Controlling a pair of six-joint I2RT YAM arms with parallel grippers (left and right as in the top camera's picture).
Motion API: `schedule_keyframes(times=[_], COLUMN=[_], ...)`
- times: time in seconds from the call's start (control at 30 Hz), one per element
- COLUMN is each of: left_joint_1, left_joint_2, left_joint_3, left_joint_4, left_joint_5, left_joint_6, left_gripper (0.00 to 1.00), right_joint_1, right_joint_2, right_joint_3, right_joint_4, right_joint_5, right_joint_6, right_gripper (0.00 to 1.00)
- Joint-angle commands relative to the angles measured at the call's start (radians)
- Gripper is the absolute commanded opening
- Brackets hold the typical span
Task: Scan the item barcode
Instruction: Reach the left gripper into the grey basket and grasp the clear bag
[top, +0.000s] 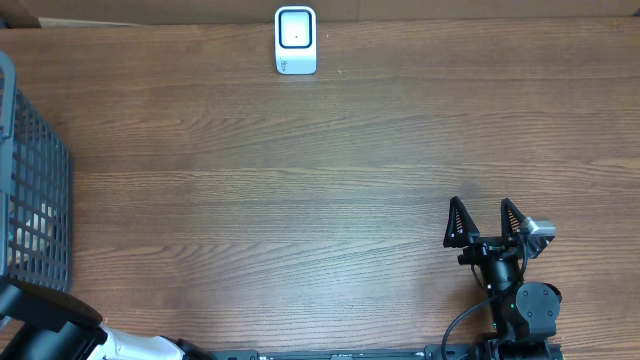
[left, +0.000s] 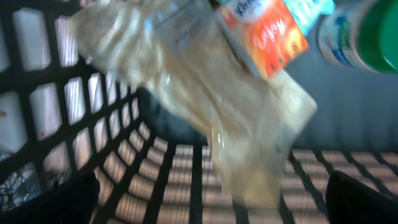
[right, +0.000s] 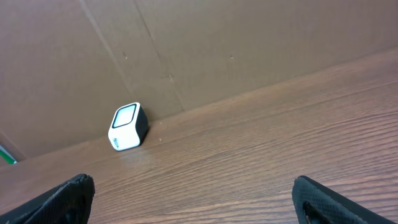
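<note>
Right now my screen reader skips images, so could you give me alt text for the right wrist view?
A small white cube-shaped barcode scanner with black sides sits on the brown wood-grain table, close against a brown cardboard wall. The right pincer shows only as two black fingertips in the lower corners, wide open and empty.

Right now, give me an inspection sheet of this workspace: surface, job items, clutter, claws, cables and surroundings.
Surface: brown wood-grain table.
Job's things: white scanner at the far edge; clear bag, orange box and green-topped container in the dark basket.
Clutter: nothing seen.
Claws: left claw open inside the basket; right claw open over the table, empty.
Cables: black cable along the right arm's wrist.
Surroundings: cardboard wall behind the scanner.
</note>
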Motion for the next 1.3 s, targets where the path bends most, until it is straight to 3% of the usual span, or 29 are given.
schedule_keyframes(times=[0.0, 0.27, 0.73, 0.8, 0.83, 0.87, 0.9, 0.97, 1.1, 1.27], left_joint_1=[0.004, 0.003, 0.003, 0.002, 0.003, 0.003, 0.003, 0.002, 0.003, 0.003], left_joint_2=[0.019, 0.02, 0.024, 0.026, 0.026, 0.026, 0.026, 0.026, 0.026, 0.001], left_joint_3=[-0.108, -0.303, -0.576, -0.61, -0.627, -0.64, -0.644, -0.645, -0.63, -0.543], left_joint_4=[0.063, 0.252, 0.756, 0.807, 0.832, 0.851, 0.857, 0.861, 0.863, 0.828], left_joint_5=[-0.068, -0.069, -0.13, -0.134, -0.135, -0.135, -0.135, -0.13, -0.065, 0.087], left_joint_6=[-0.04, -0.04, -0.013, -0.013, -0.013, -0.013, -0.013, -0.013, -0.003, 0.101], left_gripper=[1.0, 1.0, 0.96, 0.87, 0.76, 0.56, 0.27, 0.06, 0.04, 0.04], right_joint_1=[0.005, 0.005, 0.005, 0.005, 0.005, 0.005, 0.005, 0.005, 0.005, 0.005], right_joint_2=[-0.008, -0.008, -0.008, -0.008, -0.008, -0.008, -0.008, -0.008, -0.008, -0.008], right_joint_3=[-0.011, -0.011, -0.011, -0.011, -0.011, -0.011, -0.011, -0.011, -0.011, -0.011], right_joint_4=[0.006, 0.006, 0.006, 0.006, 0.006, 0.006, 0.006, 0.006, 0.005, 0.005], right_joint_5=[-0.002, -0.002, -0.002, -0.002, -0.002, -0.002, -0.002, -0.002, -0.002, -0.002], right_joint_6=[-0.003, -0.003, -0.003, -0.004, -0.003, -0.004, -0.003, -0.003, -0.003, -0.003], right_gripper=[1.0, 1.0, 1.0, 1.0, 1.0, 1.0, 1.0, 1.0, 1.0, 1.0])
